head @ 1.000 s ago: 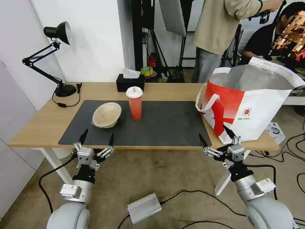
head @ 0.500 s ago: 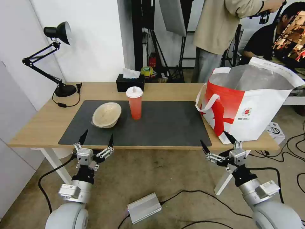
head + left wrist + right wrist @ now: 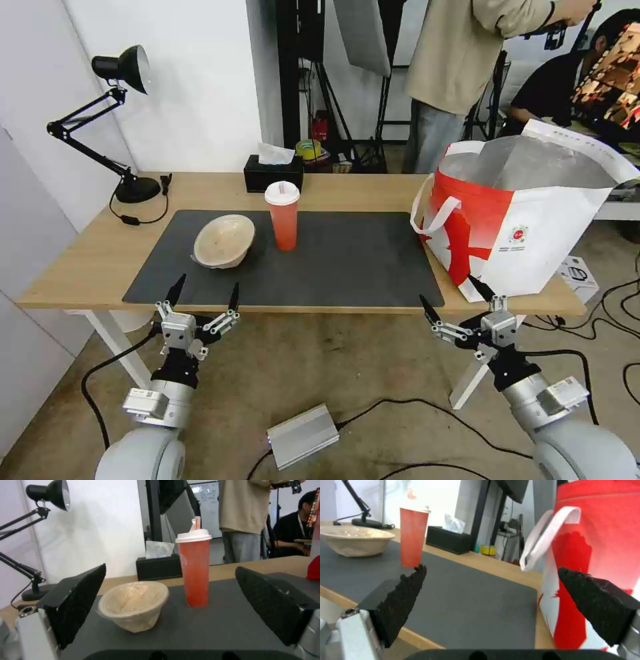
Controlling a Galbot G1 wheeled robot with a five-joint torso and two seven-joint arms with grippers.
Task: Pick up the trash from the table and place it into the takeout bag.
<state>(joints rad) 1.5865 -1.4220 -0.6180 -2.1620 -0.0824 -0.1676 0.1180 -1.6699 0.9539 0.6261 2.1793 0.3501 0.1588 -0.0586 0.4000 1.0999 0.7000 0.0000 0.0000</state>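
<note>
Both arms were low at the near side, wrists angled up. Left gripper (image 3: pixel 204 292) sat near left, fingers spread wide, tips pointing up and away. Right gripper (image 3: pixel 454 293) sat near right, fingers also spread wide, nothing between them.

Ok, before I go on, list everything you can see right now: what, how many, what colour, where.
table: one, light wood, white legs, ahead of the robot.
mat: one, dark grey, on the tabletop.
bowl: one, beige, tilted, on the mat's left part.
cup: one, red with white lid, upright, right of the bowl.
takeout bag: one, white and red, foil-lined, open, at the table's right end.
tissue box: one, black, far edge.
desk lamp: one, black, far left corner.
metal box: one, silver, on the floor.
left gripper: open, below the near edge.
right gripper: open, below the bag.
</note>
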